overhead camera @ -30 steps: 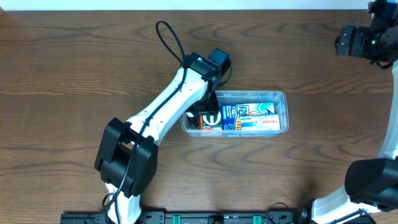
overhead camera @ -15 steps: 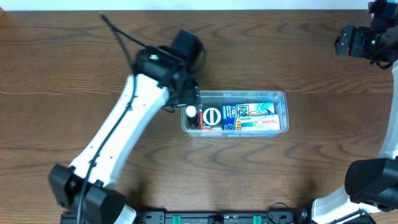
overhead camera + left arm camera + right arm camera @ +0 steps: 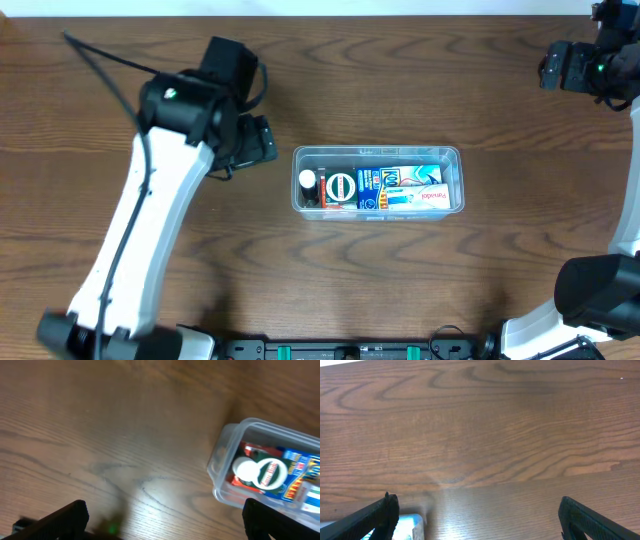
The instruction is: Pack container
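- The container (image 3: pixel 459 170) sits mid-counter (image 3: pixel 400 290), holding a blue box (image 3: pixel 405 188) and a round-labelled item (image 3: pixel 340 187).
- The left tool (image 3: pixel 165 521) hovers near its left end, apart, fingers spread.
- The right tool (image 3: pixel 479 516), also spread, hangs over the far right corner.

One container (image 3: pixel 452 155) is sitting on one table (image 3: pixel 400 290). Two grippers are showing: one left gripper (image 3: pixel 268 140), one right gripper (image 3: pixel 548 68). Inside, one white round cap (image 3: pixel 307 181) and one round-labelled pack (image 3: pixel 341 187) are lying beside blue-and-white cartons (image 3: pixel 400 185), their number being unclear.
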Available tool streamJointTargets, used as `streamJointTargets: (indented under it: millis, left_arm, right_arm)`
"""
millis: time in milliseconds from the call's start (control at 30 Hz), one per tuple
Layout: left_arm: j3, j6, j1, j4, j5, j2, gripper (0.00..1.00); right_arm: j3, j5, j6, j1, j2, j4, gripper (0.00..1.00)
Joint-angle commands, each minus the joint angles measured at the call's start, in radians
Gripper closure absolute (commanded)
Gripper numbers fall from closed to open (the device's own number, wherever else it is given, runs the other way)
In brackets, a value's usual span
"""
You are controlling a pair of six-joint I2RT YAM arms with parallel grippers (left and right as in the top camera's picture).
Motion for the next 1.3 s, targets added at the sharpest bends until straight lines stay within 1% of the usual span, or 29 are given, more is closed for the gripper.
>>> streamJointTargets:
  millis: [0, 100, 133, 200, 400, 633, 833, 933, 1000, 1100, 1267]
  left_arm:
    - [0.015, 0.035, 0.003, -0.016, -0.034, -0.124, 0.01]
    - [0.014, 0.035, 0.003, -0.057, -0.035, -0.229, 0.00]
    - [0.014, 0.034, 0.003, -0.074, -0.034, -0.259, 0.02]
    - [0.014, 0.025, 0.003, -0.107, -0.034, -0.321, 0.02]
    - [0.014, 0.023, 0.003, -0.116, -0.034, -0.472, 0.02]
    - [0.013, 0.027, 0.003, -0.271, -0.043, -0.588, 0.02]
    - [-0.063, 0.038, 0.003, -0.269, -0.045, -0.645, 0.02]
    - [-0.144, 0.038, 0.033, -0.206, -0.069, -0.685, 0.02]
    - [-0.226, 0.039, 0.065, -0.122, -0.078, -0.732, 0.02]
    - [-0.372, 0.039, 0.108, 0.045, -0.087, -0.825, 0.02]
    - [-0.634, 0.088, 0.183, 0.362, -0.086, -1.003, 0.02]
  right_arm:
    - [0.009, -0.001, 0.016, -0.008, -0.007, -0.001, 0.01]
    - [0.009, -0.001, 0.016, -0.008, -0.007, -0.001, 0.01]
    - [0.009, -0.001, 0.016, -0.008, -0.007, -0.001, 0.01]
    - [0.009, -0.001, 0.016, -0.008, -0.007, -0.001, 0.01]
    - [0.009, -0.001, 0.016, -0.008, -0.007, -0.001, 0.01]
    - [0.009, -0.001, 0.016, -0.008, -0.007, -0.001, 0.01]
    - [0.009, -0.001, 0.016, -0.008, -0.007, -0.001, 0.01]
    - [0.009, -0.001, 0.016, -0.008, -0.007, -0.001, 0.01]
    - [0.009, -0.001, 0.016, -0.008, -0.007, -0.001, 0.01]
    - [0.009, -0.001, 0.016, -0.008, -0.007, -0.001, 0.01]
    - [0.009, -0.001, 0.016, -0.008, -0.007, -0.001, 0.01]
